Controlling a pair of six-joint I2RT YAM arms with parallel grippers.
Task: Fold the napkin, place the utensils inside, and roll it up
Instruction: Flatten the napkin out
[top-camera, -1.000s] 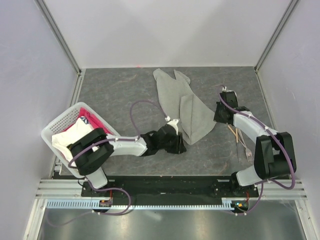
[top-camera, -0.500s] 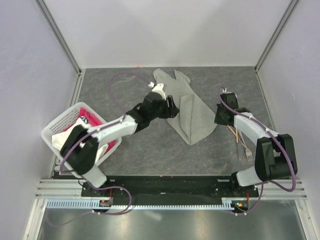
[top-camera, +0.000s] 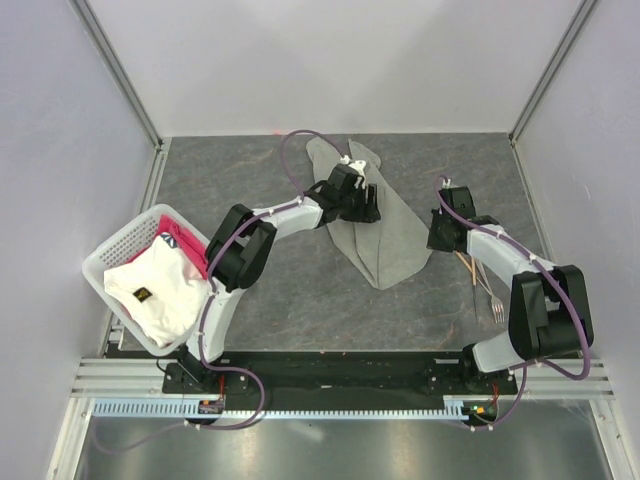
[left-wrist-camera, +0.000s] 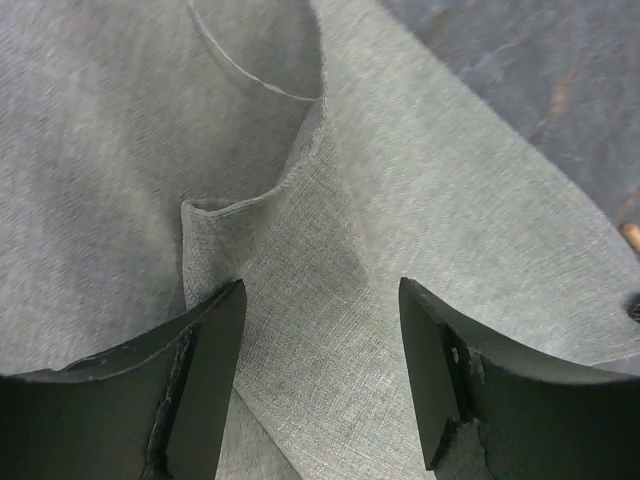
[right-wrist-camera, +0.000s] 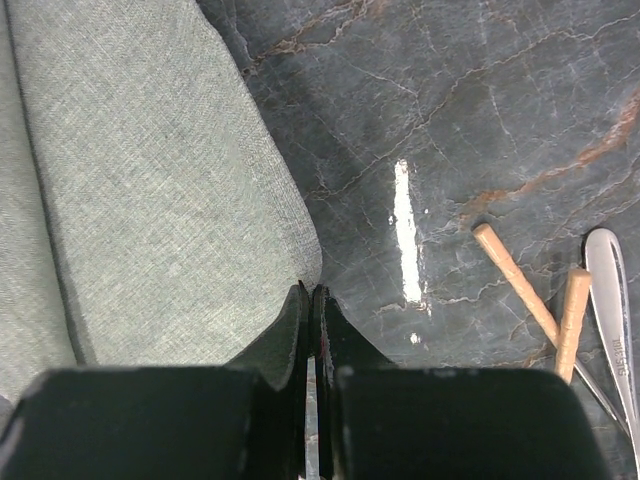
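I take the napkin (top-camera: 385, 235) as my reference. It lies rumpled on the worktop (top-camera: 250, 170), partly doubled over itself. It forms a long shape that runs from a bunched far end to a rounded near corner.

My left pincer (top-camera: 365, 205) hangs over the far half of the napkin. Its fingers stand wide apart with nothing between them but air. In the left wrist view a raised fold of the cloth runs up between the two fingers (left-wrist-camera: 215, 350), with a small curled lip just beyond the left one. I cannot tell whether the pads touch the fabric.

My right pincer (right-wrist-camera: 312, 300) sits at the napkin's right edge, low on the worktop. Its fingers are pressed flat together. Their tips meet right at the rounded hem of the folded layer. I cannot tell whether any cloth is caught between them.

The utensils (right-wrist-camera: 515, 283) lie on bare worktop just right of the napkin, apart from it. I can see two light wooden ends and a metal piece beside them.

Well off to the napkin's left stands a white basket (top-camera: 97, 262). It holds a pink cloth (top-camera: 185, 238) and a white cloth (top-camera: 160, 290).
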